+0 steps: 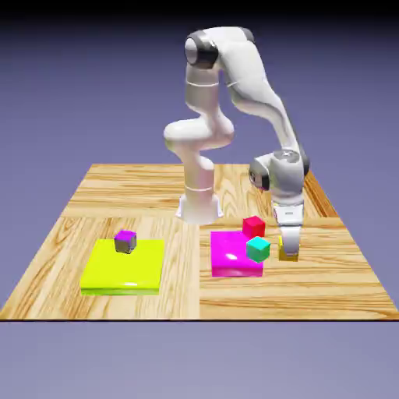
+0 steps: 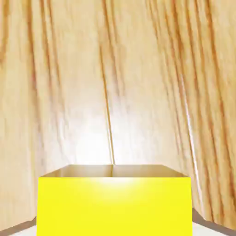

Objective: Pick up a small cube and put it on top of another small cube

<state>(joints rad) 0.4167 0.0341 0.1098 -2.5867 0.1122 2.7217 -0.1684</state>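
gripper pinching the golden-yellow cube, near right; only the hand view shows the cube's broad bright top.

The exterior view faces me from across the tabletop, elevated and well back, framing my whole arm. The hand view looks along my gripper at close range. Both share the golden-yellow cube.
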